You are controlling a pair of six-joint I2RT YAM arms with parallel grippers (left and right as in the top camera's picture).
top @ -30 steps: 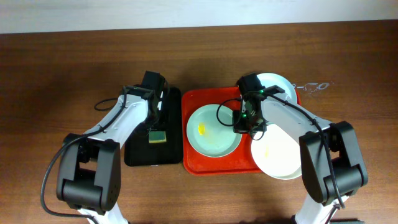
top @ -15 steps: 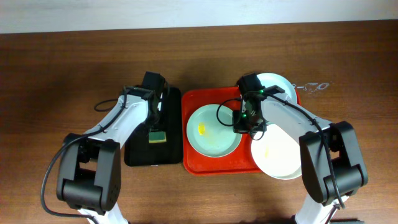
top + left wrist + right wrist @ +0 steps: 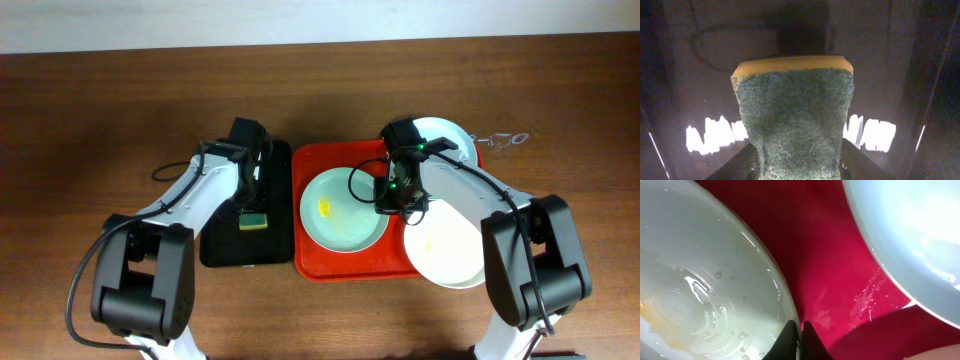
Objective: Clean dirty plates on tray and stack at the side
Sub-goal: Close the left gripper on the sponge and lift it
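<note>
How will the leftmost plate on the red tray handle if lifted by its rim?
Probably slippery: the plate looks glossy and beaded with droplets. Likely rigid: its rim keeps a clean curve. Held at one edge, it may tip.

The white-shelled left arm (image 3: pixel 195 195) and the white-shelled right arm (image 3: pixel 465 185) are built alike — smooth white links between bulky black cylindrical joints. A thin black cable (image 3: pixel 72 290) loops beside the left base. Small green lights (image 3: pixel 421 149) glow on the right wrist. The right gripper (image 3: pixel 800 332) has two black, tapered fingertips.
</note>
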